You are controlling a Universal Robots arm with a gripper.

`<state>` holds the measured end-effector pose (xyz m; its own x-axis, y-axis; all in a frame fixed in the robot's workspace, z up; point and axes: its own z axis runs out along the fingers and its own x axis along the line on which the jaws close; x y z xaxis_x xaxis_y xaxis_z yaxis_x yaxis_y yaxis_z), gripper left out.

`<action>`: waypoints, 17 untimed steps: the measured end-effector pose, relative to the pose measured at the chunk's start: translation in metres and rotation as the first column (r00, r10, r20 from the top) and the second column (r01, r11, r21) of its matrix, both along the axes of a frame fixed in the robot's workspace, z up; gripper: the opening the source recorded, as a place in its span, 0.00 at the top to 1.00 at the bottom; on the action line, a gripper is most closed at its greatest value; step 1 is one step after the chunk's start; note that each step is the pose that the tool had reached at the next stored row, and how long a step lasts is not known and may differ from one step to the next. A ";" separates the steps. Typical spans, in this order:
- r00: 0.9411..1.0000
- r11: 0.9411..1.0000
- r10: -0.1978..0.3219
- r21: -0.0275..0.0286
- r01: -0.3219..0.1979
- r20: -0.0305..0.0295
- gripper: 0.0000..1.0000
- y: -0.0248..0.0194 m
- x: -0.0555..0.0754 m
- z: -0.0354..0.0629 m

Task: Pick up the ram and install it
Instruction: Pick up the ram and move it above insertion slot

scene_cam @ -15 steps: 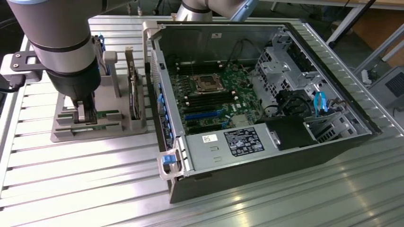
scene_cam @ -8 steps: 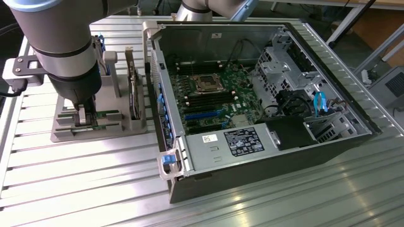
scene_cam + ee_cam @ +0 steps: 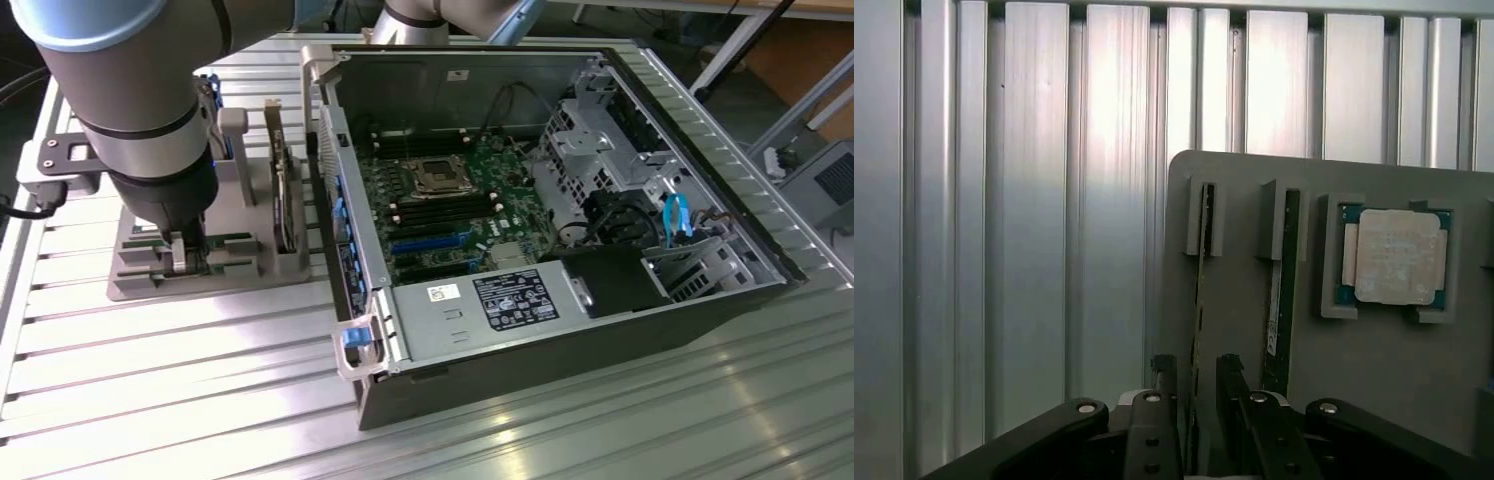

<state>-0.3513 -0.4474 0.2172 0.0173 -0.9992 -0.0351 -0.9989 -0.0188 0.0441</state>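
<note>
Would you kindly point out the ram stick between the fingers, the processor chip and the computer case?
Ram stick [image 3: 1201,300]: wrist view, on its narrow edge.
Processor chip [image 3: 1399,255]: wrist view, middle of its silver lid.
Computer case [image 3: 400,85]: exterior view, bare inner wall.

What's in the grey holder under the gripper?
Two slim sticks on edge: the ram the gripper straddles and a second stick beside it; plus a processor chip. Gripper covers one end of each.
</note>
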 end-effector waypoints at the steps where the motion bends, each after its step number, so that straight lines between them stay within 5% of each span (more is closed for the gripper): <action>1: 1.000 1.000 0.000 0.000 0.000 0.000 0.71 0.0000 0.000 -0.0016; 17: 1.000 1.000 0.000 0.000 0.000 0.000 0.71 -0.0025 0.009 -0.0059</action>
